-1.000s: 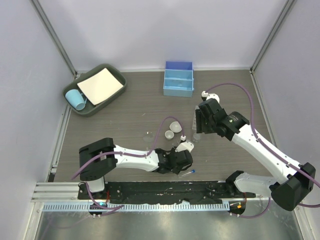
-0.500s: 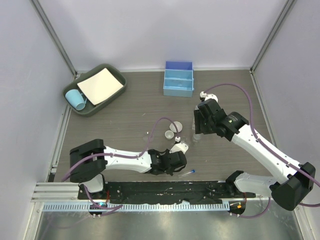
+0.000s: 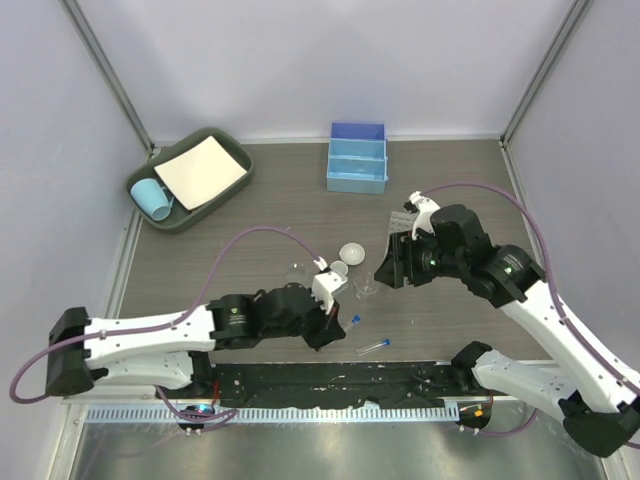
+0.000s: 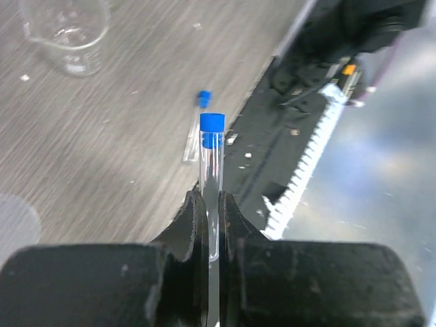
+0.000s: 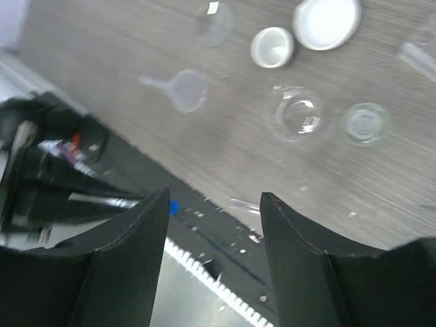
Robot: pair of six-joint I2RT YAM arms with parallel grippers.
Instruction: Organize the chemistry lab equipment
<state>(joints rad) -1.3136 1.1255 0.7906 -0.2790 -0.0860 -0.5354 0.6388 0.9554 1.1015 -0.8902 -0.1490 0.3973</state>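
Blue-capped tube (image 4: 212,160) clamped tight in left gripper (image 4: 210,199), above table (image 4: 102,136) near front edge. We lift slow, grip light, steer clear of loose tube (image 4: 193,133). Right gripper (image 5: 214,197) wide apart, empty.

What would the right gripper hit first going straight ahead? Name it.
Probably bare table, between the funnel and the small clear vessel. The right gripper is open and touches nothing. Depth is unclear.

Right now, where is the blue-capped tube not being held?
Top view: the loose tube lies flat by the near black rail, just right of the left gripper.
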